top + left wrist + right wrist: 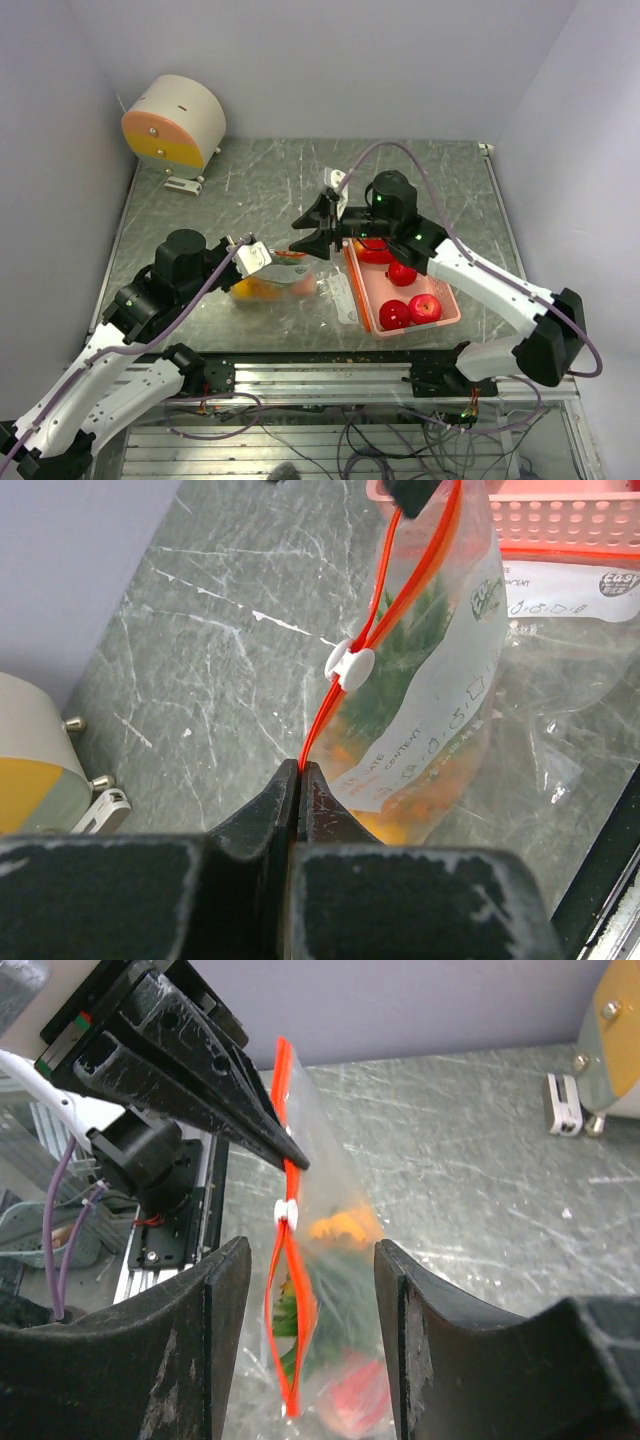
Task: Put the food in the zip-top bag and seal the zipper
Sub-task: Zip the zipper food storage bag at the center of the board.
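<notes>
White arm shells (480, 275), black joints (185, 255), purple cables (383, 144) (thin, looping), scuffed black right pincer (312, 1248).

The grey marble-patterned table (280, 180) carries a pink plastic basket (437, 287), a clear zip-top bag (290, 280) just left of it, and a cream-and-orange drum (180, 120) far beyond-left.

Through the bag (470, 610), the food (385, 825) shows as orange, green and red.

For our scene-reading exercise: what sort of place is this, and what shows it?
Likely a robotics lab: a left arm and right arm bolted at a marble-patterned table, loose cables below.
</notes>
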Controlling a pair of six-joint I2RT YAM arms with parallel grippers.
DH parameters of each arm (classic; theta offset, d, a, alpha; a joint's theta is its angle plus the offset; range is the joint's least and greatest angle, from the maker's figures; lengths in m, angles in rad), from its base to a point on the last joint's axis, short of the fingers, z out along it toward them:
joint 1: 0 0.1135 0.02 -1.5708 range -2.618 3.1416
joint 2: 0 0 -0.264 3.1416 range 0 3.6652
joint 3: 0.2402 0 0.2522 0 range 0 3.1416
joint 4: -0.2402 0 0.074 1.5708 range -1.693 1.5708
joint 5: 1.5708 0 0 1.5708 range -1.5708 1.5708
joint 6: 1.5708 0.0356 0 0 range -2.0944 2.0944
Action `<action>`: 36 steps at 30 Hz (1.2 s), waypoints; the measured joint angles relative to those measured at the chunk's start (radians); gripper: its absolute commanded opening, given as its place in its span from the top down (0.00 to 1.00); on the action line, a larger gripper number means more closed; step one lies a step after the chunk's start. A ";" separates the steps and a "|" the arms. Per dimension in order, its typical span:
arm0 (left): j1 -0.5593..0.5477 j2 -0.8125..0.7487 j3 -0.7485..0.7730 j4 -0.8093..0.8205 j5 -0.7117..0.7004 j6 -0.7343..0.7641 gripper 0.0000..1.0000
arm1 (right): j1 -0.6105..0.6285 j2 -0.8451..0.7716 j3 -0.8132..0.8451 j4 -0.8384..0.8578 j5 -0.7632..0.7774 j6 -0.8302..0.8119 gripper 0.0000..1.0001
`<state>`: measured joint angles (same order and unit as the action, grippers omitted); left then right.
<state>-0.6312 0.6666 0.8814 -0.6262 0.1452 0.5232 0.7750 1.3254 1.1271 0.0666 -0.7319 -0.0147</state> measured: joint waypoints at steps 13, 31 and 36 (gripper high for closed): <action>0.000 -0.013 -0.001 -0.002 0.007 -0.023 0.93 | 0.083 0.176 0.101 0.041 -0.113 -0.001 0.49; 0.000 -0.020 -0.002 -0.011 0.008 -0.026 0.93 | 0.109 0.206 0.115 -0.018 -0.014 -0.027 0.68; 0.000 -0.020 -0.002 -0.017 0.008 -0.026 0.93 | 0.109 0.206 0.115 -0.061 0.000 -0.053 0.92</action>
<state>-0.6312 0.6468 0.8799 -0.6434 0.1528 0.4969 0.8837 1.5314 1.2419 0.0059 -0.7319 -0.0673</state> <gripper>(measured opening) 0.073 0.254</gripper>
